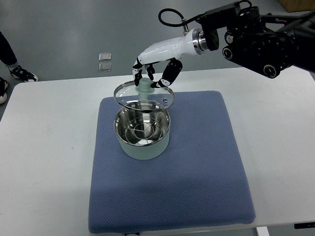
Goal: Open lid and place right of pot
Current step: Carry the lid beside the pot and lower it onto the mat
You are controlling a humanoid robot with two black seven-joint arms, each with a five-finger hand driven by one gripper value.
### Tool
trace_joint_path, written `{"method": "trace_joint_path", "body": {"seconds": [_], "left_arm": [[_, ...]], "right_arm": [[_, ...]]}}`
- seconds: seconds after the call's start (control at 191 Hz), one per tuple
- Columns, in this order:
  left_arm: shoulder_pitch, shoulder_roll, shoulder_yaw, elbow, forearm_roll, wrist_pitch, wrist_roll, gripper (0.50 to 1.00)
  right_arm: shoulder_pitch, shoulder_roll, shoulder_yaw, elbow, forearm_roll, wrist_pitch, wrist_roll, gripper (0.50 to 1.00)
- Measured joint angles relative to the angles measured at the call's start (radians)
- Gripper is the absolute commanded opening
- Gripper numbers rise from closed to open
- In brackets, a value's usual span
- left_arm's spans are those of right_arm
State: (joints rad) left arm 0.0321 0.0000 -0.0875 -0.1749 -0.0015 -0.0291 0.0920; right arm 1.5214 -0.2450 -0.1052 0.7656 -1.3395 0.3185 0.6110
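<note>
On the table [49, 147], the pale green pot [143, 135] is sitting open on the blue mat [197, 172] while the glass lid [143, 96] is hanging tilted just above its rim, the right robot hand [155, 71] pinching the knob so the lid can travel rightward onto bare mat

Single top view only; no second view exists to share coverage. The camera sits on the robot's own side and looks down steeply across the white table [49, 128], at moderate range. The blue mat [197, 167] fills the centre of frame. The far table edge and grey floor [74, 34] beyond remain visible (upper portion of frame).
</note>
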Motion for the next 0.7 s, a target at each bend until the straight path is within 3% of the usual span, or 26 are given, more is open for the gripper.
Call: {"method": "trace_joint_path", "body": {"seconds": [0.31,0.698], "left_arm": [[-0.002,0.0,0.002,-0.007,0.0,0.0,0.0,1.0],[-0.003,0.0,0.001,-0.003,0.0,0.0,0.0,1.0]], "right_arm": [[-0.103,-0.159,-0.002,0.0,-0.001,-0.049,0.0,0.5],[-0.297,-0.179,-0.007,-0.02,-0.012,-0.148,0.0,0.5]]}}
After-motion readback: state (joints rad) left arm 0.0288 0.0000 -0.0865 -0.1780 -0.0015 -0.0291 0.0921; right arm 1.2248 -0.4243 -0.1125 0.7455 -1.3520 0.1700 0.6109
